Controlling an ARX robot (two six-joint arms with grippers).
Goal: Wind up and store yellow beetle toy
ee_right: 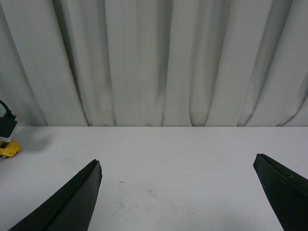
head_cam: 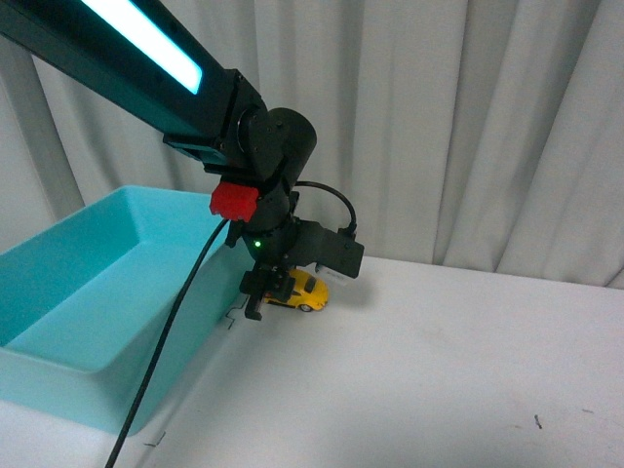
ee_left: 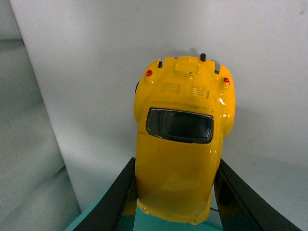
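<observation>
The yellow beetle toy [head_cam: 303,291] is a small rounded car with dark windows, on the white table just right of the teal bin. My left gripper [head_cam: 268,292] is shut on it from above. In the left wrist view the toy [ee_left: 180,144] fills the middle, its rear with red lights pointing away, and the black fingers [ee_left: 115,202] press both of its sides. My right gripper [ee_right: 178,168] is open and empty over bare table. A small part of the toy [ee_right: 8,148] shows at the left edge of the right wrist view.
A large teal bin [head_cam: 88,292] stands at the left on the table, open on top, its right wall beside the toy. A black cable [head_cam: 171,341] hangs from the left arm across the bin's wall. A white curtain [head_cam: 468,117] closes the back.
</observation>
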